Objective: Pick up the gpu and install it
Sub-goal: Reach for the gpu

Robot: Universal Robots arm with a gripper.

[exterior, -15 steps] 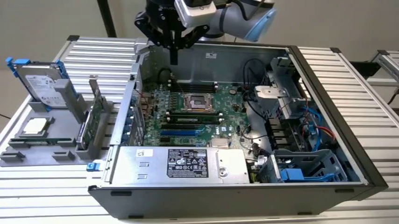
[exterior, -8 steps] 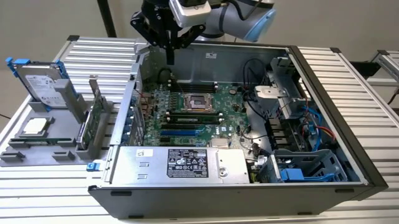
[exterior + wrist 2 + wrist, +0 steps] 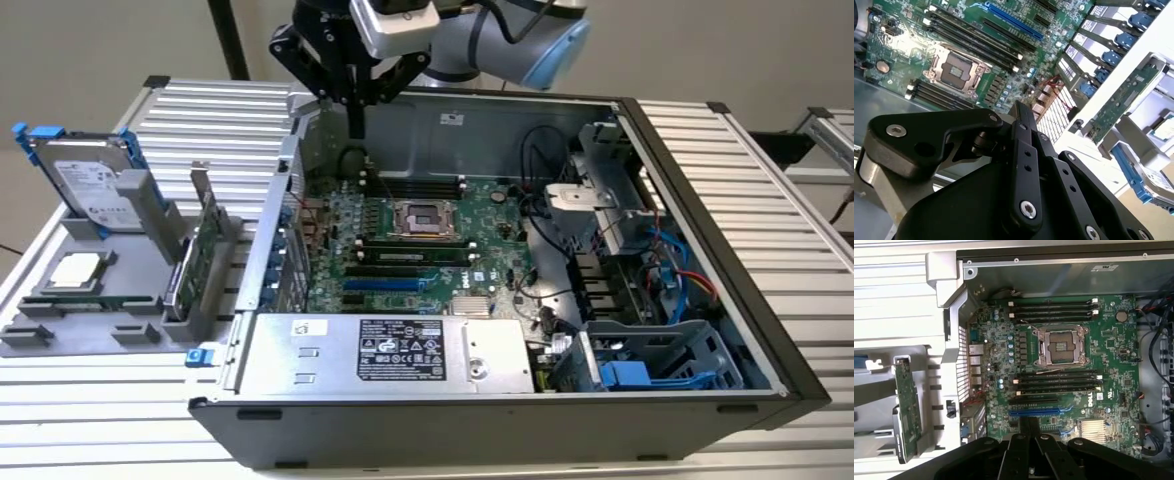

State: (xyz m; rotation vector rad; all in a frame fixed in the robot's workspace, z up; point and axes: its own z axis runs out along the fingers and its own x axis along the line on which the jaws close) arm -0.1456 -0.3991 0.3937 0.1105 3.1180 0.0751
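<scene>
Above the motherboard's [image 3: 400, 255] far edge the gripper [image 3: 358, 128] hangs empty, jaws together; the gpu [image 3: 200, 255] stands upright at the exterior view's left. Reaching it closed risks toppling it.

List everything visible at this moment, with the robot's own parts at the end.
gpu: one, green, on edge in the grey holder, off the case's side on the exterior view's left
hard drive: one, silver with blue clips, propped in the same holder
square chip: one, silver, flat on the holder
holder: one, grey, on the table
computer case: one, black, open
motherboard: one, green, inside the case
power supply: one, silver, inside the case
table: one, silver, slatted
robot arm: one, grey and blue, above the case
end effector: one, black, shut, empty, over the motherboard
</scene>
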